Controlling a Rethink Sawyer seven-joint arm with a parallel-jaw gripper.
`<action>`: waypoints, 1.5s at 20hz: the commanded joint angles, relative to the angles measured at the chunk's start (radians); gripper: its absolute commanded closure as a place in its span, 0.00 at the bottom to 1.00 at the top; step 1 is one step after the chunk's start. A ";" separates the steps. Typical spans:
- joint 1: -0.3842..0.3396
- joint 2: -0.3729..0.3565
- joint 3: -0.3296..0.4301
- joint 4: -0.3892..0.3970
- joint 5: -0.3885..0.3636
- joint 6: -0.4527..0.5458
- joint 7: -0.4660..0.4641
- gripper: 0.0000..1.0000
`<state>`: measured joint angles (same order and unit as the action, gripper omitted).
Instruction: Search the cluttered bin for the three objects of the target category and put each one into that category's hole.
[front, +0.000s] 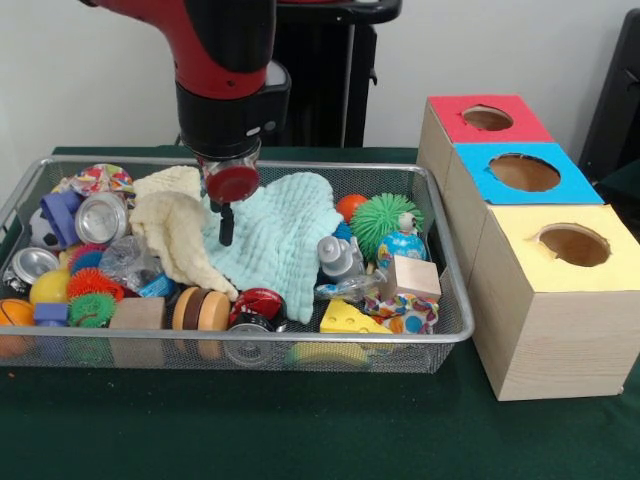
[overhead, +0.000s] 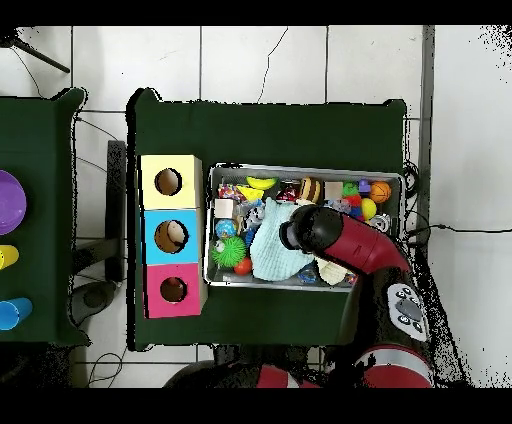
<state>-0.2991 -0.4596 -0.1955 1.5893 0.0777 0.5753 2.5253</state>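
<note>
- Dark green tablecloth (front: 300, 430) carries a wire mesh bin (front: 445, 300) and, beside it, three wooden boxes topped red (front: 485, 118), blue (front: 522, 172) and yellow (front: 572, 245), each with a round hole.
- From the front, the gripper (front: 226, 232) hangs over a pale mint muslin cloth (front: 285, 235) beside a cream towel (front: 180, 235); its tip looks narrow, but I cannot tell whether it holds anything.
- From overhead, the arm (overhead: 345, 240) covers the mint cloth's (overhead: 268, 248) edge.

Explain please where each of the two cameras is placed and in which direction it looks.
Front view: sits across the table, raised, facing the wire bin and three boxes; the arm descends, gripper over the light blue cloth.
Overhead view: sits above, looking straight down; arm enters from the bottom.
Both show the bin, cloth and boxes.
</note>
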 joint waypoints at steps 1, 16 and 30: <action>-0.057 -0.010 0.019 0.026 -0.012 0.081 0.022 0.00; 0.018 0.236 -0.016 -0.151 0.049 -0.036 0.186 0.00; 0.010 0.266 -0.031 -0.251 0.073 0.054 0.140 0.00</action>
<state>-0.2723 -0.2845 -0.2735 1.4129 0.0985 0.5923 2.5253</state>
